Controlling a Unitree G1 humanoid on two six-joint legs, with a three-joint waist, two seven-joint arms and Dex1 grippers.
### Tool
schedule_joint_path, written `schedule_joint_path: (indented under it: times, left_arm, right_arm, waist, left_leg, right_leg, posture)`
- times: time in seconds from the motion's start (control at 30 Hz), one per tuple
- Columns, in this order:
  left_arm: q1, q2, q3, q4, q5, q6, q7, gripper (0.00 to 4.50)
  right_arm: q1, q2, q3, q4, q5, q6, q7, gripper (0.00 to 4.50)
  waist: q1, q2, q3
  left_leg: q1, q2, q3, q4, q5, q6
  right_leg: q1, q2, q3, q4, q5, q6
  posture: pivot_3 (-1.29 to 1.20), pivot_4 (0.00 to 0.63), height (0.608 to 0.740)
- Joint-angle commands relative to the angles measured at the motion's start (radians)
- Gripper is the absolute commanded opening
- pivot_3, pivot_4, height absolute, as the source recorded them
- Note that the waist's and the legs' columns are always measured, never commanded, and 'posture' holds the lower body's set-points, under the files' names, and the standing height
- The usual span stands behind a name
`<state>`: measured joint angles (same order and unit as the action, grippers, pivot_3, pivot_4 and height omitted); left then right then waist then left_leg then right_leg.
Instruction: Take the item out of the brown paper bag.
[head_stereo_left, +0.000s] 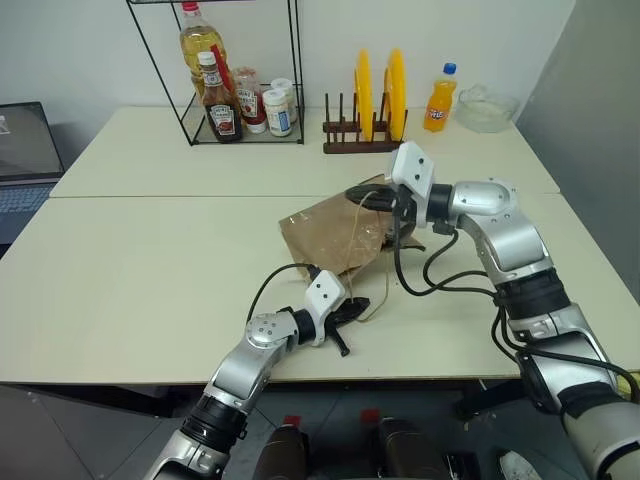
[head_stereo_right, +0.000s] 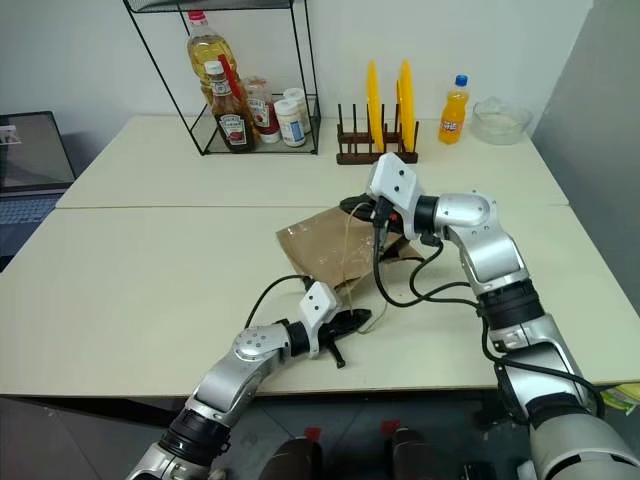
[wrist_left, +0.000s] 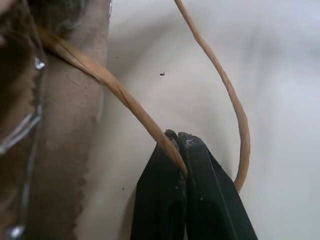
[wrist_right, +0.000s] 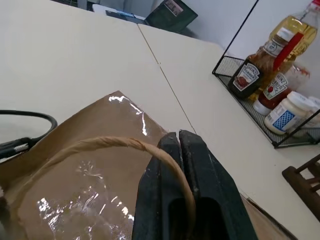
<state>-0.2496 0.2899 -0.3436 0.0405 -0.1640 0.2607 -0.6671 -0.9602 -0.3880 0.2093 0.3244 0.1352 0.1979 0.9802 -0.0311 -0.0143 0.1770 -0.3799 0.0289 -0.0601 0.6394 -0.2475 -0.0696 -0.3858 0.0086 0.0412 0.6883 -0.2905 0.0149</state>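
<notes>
Crumpled brown kraft paper bag lay on its side near the middle of the pale cream table, its glossy creased panel facing up and its mouth turned toward the table's near edge. Whatever it held could not be seen, since the paper hid the inside. Two thin tan twisted-paper string handles came off the bag. The left gripper, low beside the near edge of the table, had its two black fingers pressed together on the near string handle, which ran taut from the fingertips back to the bag's rim while its other strand looped loosely round beside them. The right gripper, raised above the far end of the bag, had its fingers likewise pinched together on the far string handle, which arched from the bag up between the tips. Along the back of the table stood a black wire rack holding a bottle of yellow oil, brown sauce and ketchup bottles and small white jars, then a dark wooden plate stand with two yellow plates upright in it, an orange soda bottle with a blue cap, and a clear glass bowl. An open laptop sat off the table's left side.
</notes>
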Motion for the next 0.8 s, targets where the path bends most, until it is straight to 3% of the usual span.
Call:
schedule_joint_path:
  times: [0.03, 0.8]
  left_arm:
    - [0.039, 0.017, -0.038, 0.143, 0.072, 0.027, 0.004, 0.02]
    - [0.036, 0.073, -0.048, 0.21, 0.148, -0.056, -0.03, 0.02]
  right_arm:
    - [-0.108, 0.024, -0.029, 0.06, -0.006, -0.02, -0.023, 0.0]
    - [-0.407, 0.085, -0.067, 0.45, -0.071, -0.086, -0.117, 0.0]
  waist:
    - [-0.001, 0.0, 0.0]
    - [-0.005, 0.003, -0.002]
  left_leg:
    - [0.0, 0.0, 0.0, 0.0, 0.0, 0.0]
    - [0.001, 0.001, 0.003, -0.004, 0.0, 0.0]
  right_leg:
    - [0.0, 0.0, 0.0, 0.0, 0.0, 0.0]
    - [-0.003, 0.001, 0.001, 0.0, 0.001, -0.001]
  posture:
    - [0.0, 0.15, 0.74]
    - [0.0, 0.15, 0.74]
